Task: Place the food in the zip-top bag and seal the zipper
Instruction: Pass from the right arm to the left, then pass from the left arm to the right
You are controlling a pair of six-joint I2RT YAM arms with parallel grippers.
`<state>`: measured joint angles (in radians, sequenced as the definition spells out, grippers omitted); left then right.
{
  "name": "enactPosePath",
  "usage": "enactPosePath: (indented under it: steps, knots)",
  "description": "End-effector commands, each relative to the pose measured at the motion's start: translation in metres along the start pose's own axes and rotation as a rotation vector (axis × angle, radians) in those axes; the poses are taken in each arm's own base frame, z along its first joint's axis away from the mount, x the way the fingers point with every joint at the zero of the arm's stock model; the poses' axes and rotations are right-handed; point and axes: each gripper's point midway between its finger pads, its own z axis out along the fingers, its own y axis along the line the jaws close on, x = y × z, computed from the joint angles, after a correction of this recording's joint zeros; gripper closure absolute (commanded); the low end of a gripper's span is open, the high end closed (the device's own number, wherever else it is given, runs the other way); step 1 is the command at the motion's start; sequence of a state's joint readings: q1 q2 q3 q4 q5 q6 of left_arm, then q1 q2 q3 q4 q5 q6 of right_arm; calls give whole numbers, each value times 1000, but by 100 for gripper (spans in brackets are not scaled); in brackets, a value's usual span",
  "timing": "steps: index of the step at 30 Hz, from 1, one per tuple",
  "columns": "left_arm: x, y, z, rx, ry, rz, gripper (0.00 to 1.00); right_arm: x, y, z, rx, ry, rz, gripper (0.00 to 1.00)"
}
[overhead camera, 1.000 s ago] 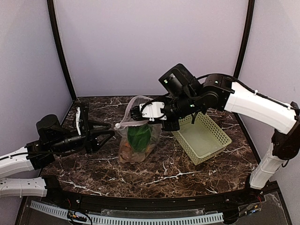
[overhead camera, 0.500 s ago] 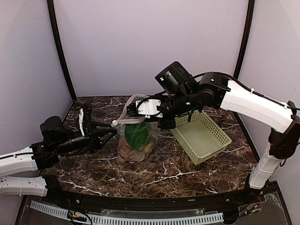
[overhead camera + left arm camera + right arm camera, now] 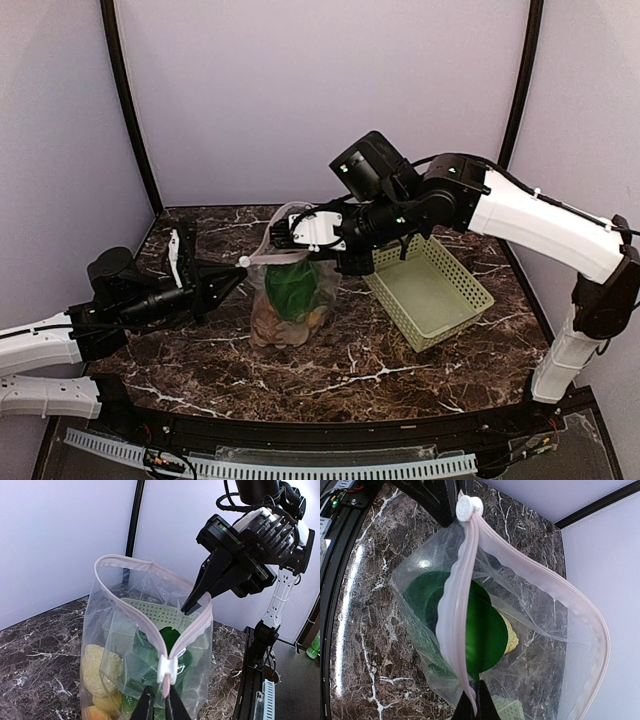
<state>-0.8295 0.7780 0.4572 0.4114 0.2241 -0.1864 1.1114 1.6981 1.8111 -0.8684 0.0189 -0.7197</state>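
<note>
The zip-top bag [image 3: 290,292] stands upright in the middle of the table, with its mouth open in a loop. Inside it are a green pepper [image 3: 487,622], yellow lemons [image 3: 100,665] and an orange piece [image 3: 97,714]. My left gripper [image 3: 240,274] is closing on the zipper [image 3: 187,630] end just below the white slider [image 3: 168,670]. My right gripper [image 3: 279,236] is shut on one side of the zipper rim. In the right wrist view the slider [image 3: 469,506] sits at the far end, and my right gripper's fingertips [image 3: 475,707] pinch the strip.
The light-green lattice basket [image 3: 432,290] stands to the right of the bag, under the right arm. It also shows through the bag in the left wrist view [image 3: 165,611]. Dark marble tabletop [image 3: 380,360] lies all around, with a black rail along the near edge.
My right gripper has hardly moved and keeps its side of the zipper. The bag now stands more upright. My left gripper has shifted slightly and is closing on the zipper end.
</note>
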Motion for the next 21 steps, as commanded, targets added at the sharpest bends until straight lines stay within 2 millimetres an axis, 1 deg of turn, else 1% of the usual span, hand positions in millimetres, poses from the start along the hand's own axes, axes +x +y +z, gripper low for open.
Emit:
enactPosePath:
  steps: [1,2,3,4,5,6,7,8,9,10,11,17,21]
  knots:
    - [-11,-3,1,6,-13,23,93,-11,-11,-5,28,-41,19,100]
    - [-18,-5,1,8,-20,35,94,-11,-11,-5,29,-40,19,99]
    - [-16,-4,0,4,-2,38,94,-11,-12,-6,30,-41,20,98]
    - [-24,-5,-1,3,-11,56,95,-10,-12,-6,31,-42,22,96]
    - [-23,-5,-2,-2,4,61,95,-11,-12,-8,32,-44,23,93]
    - [-31,-6,-4,-7,-10,75,96,-11,-13,-9,35,-47,25,89]
    - [-31,-6,-5,-10,-4,78,96,-11,-13,-9,36,-46,25,84]
    - [-38,-7,-7,-12,-17,86,96,-11,-14,-10,38,-47,27,79]
    - [-38,-7,-8,-15,-14,87,96,-10,-14,-10,35,-47,30,74]
    - [-43,-8,-9,-14,-22,89,96,-11,-14,-10,36,-49,31,72]
    - [-42,-8,-8,-14,-16,89,97,-11,-15,-11,37,-49,36,69]
    - [-44,-12,-3,13,-1,79,98,-31,-3,-9,-70,-121,73,67]
    - [-44,-11,-1,15,0,77,98,-40,7,0,-148,-136,91,68]
